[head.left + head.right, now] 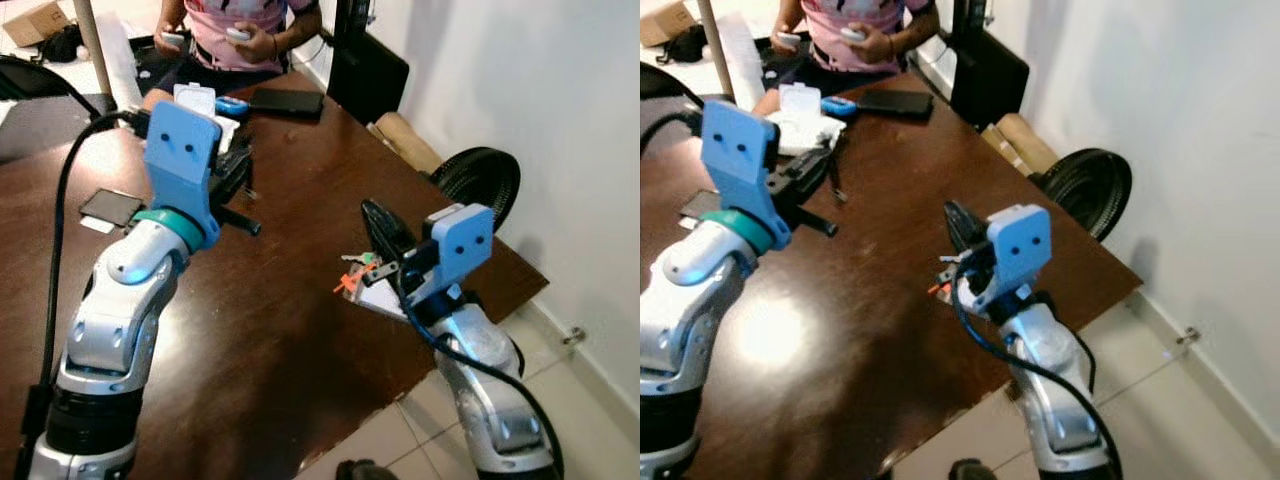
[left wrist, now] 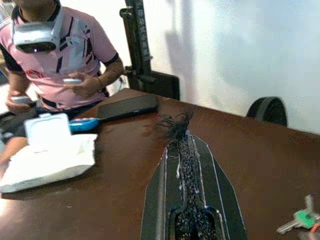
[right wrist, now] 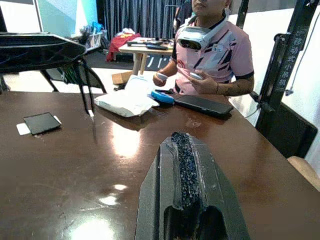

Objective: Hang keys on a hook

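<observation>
While flat, keys (image 1: 358,272) orientation unclear.

No text can be read except the Chinese characters on the black pole — no label, brand, number or sign anywhere else.

the table (image 1: 280,330) stretched ahead w/ a person (image 1: 245,30) seated at its far end. before the person lay a tablet (image 1: 287,101), w/ a wipes pack (image 1: 195,100) to its left. a phone (image 1: 112,207) lay near the left edge. the keys (image 1: 358,272) lay near the right edge on a paper (image 1: 385,300), a fan (image 1: 480,185) on the floor further right.
</observation>
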Available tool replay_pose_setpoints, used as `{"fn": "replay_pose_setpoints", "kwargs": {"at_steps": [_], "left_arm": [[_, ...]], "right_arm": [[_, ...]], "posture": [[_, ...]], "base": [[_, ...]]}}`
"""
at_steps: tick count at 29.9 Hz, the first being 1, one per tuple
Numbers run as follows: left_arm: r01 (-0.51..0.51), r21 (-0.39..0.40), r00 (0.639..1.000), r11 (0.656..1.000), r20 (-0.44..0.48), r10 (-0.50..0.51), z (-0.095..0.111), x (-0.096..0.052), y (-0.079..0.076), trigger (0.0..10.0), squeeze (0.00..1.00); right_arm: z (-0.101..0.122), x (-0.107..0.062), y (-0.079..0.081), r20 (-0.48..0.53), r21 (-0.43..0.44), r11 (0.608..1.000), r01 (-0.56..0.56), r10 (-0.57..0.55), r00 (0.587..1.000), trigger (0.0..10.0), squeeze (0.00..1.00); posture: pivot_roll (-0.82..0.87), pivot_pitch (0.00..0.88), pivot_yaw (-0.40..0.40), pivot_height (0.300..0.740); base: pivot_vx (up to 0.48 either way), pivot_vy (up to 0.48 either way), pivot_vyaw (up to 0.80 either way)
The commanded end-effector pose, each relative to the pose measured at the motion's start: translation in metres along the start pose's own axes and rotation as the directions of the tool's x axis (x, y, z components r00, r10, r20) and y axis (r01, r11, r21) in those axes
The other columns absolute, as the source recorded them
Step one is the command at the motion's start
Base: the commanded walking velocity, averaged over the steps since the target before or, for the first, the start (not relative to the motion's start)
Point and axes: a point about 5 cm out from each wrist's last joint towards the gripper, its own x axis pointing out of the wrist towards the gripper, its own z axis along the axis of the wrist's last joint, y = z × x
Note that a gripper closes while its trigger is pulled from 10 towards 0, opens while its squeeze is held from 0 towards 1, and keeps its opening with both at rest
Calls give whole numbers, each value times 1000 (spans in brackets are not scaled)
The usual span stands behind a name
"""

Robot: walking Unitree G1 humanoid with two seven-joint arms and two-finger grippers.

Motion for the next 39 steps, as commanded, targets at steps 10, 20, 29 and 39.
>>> {"fn": "replay_pose_setpoints", "kwargs": {"at_steps": [10,20,29,39], "left_arm": [[-37,-145,994,989,93,51,10,5,-17,10000,0],[-44,-97,996,994,68,51,2,2,-14,10000,0],[-58,-74,997,996,52,62,1,-3,-6,10000,0],[-63,-50,997,997,45,65,1,-5,-5,10000,0]], "right_arm": [[3,12,-24,-27,-47,997,-66,64,998,10000,0],[6,16,-29,-9,-85,995,-44,43,999,10000,0],[-5,10,-27,-48,-109,991,-80,75,996,10000,0],[-6,10,-24,-39,-97,993,-73,70,997,10000,0]], "posture": [[-16,50,-25,740],[-21,45,-14,740],[-3,52,14,740],[8,61,24,740]], "base": [[0,0,0],[0,0,0],[0,0,0],[-231,0,0]]}}
